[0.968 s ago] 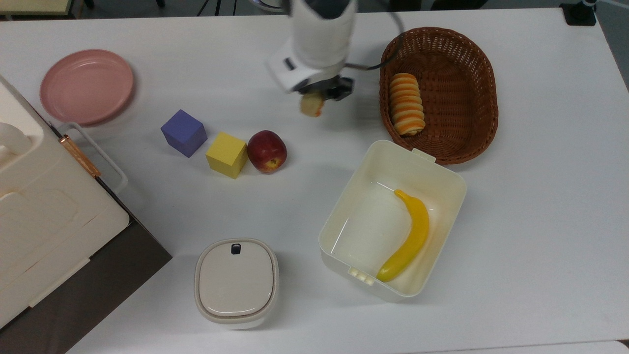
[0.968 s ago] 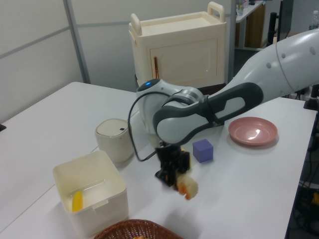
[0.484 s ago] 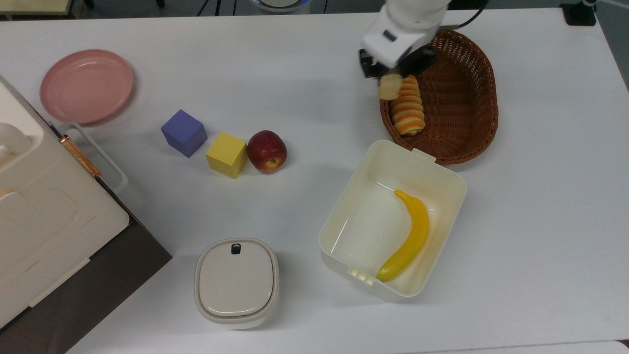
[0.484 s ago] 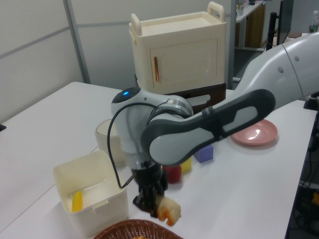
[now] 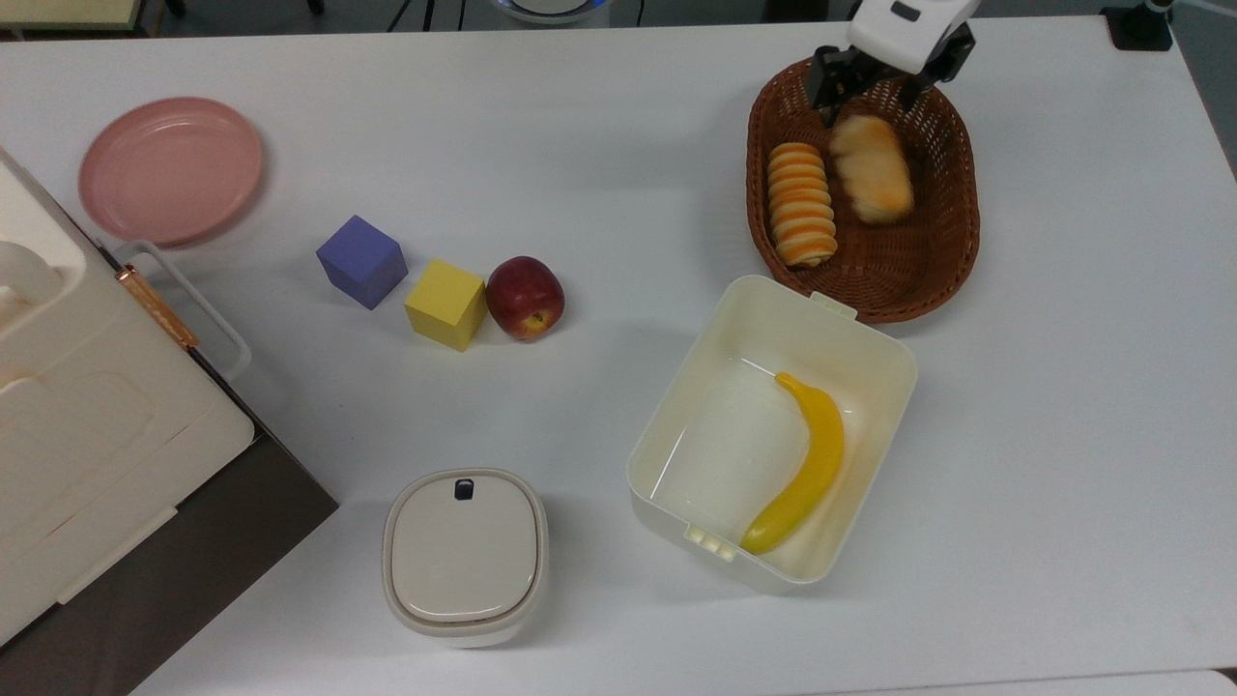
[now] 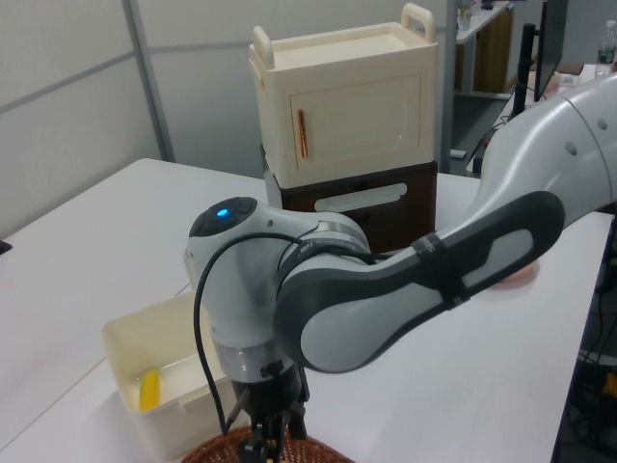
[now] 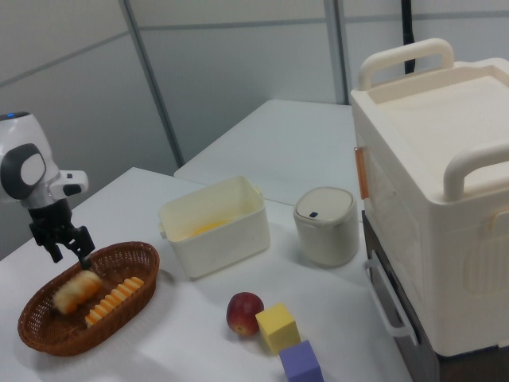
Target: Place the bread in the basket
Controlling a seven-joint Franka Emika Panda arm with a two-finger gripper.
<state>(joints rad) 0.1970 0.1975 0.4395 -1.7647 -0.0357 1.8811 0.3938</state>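
The bread (image 5: 873, 169) lay inside the basket (image 5: 942, 256), just beside the striped roll (image 5: 800, 204) at its 3 o'clock in the top view. My gripper (image 5: 873, 89) hung above the bread's 12 o'clock end, fingers spread, holding nothing. It looked light and soft; I judged its middle the safest hold.

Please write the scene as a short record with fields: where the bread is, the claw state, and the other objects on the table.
bread: lying inside the basket, beside the striped roll
claw: open, above the basket's far end in the top view, not holding anything
cream box: contains a banana
table items: apple, yellow cube, purple cube, pink plate, lidded container
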